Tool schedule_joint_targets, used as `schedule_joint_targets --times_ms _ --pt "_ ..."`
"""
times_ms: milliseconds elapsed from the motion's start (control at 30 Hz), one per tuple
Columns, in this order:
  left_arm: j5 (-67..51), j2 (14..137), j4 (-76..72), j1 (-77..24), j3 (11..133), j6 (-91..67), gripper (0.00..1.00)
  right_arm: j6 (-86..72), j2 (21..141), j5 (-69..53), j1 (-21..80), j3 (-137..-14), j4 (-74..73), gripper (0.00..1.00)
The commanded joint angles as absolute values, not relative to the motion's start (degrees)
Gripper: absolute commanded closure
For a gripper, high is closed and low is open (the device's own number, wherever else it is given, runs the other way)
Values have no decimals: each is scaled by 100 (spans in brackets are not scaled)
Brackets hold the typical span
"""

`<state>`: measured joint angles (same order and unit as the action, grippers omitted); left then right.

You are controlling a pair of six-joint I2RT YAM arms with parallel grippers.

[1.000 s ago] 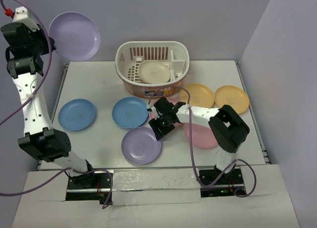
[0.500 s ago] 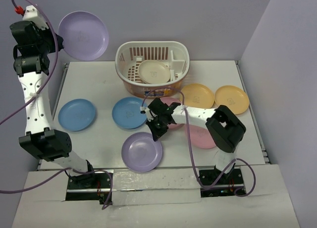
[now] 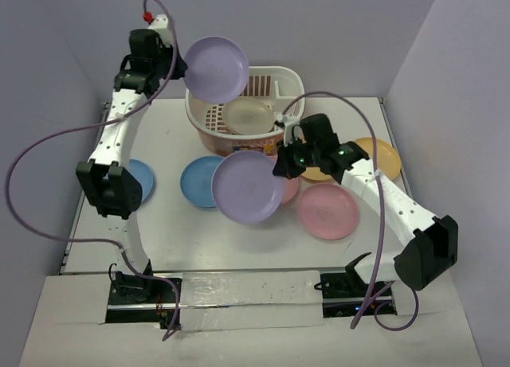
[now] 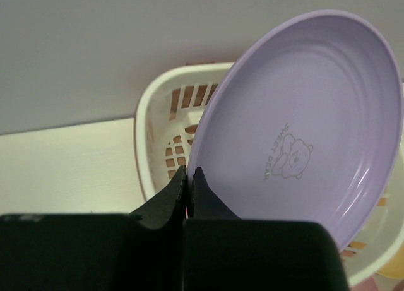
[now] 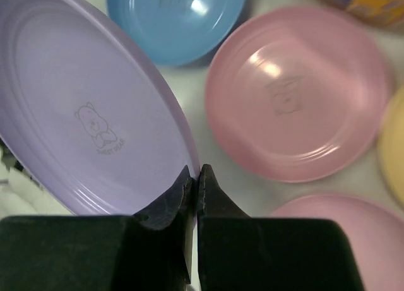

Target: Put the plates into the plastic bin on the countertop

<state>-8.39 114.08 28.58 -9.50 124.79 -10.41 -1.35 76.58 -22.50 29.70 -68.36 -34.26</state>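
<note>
Wrist views — left tool (image 4: 189,172), right tool (image 5: 194,172) — each tight on a lilac plate (image 4: 303,133) (image 5: 88,108)

You had a matte white counter (image 3: 183,240) before you, closed in by pale lilac walls (image 3: 358,33) at the back and on both sides. The light fell soft and even, and a pale ledge (image 3: 255,339) ran along the near edge.
</note>
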Motion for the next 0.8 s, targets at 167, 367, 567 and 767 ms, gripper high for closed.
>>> schedule_joint_targets --times_ms 167,367,567,767 --pt "975 12847 1901 -1839 13242 -1091 100 -574 7716 -1350 1381 -8224 -3002 100" --pt "1818 13504 1565 -2188 13350 -899 100 -1078 8280 -1159 975 -8942 -2899 100" --pt "1658 13856 1520 -2188 13456 -928 94 -1288 8624 -1026 932 -9125 -2703 100" --pt "1579 13752 1644 -2188 13405 -898 25 -1594 9343 -640 949 -9921 -2733 100"
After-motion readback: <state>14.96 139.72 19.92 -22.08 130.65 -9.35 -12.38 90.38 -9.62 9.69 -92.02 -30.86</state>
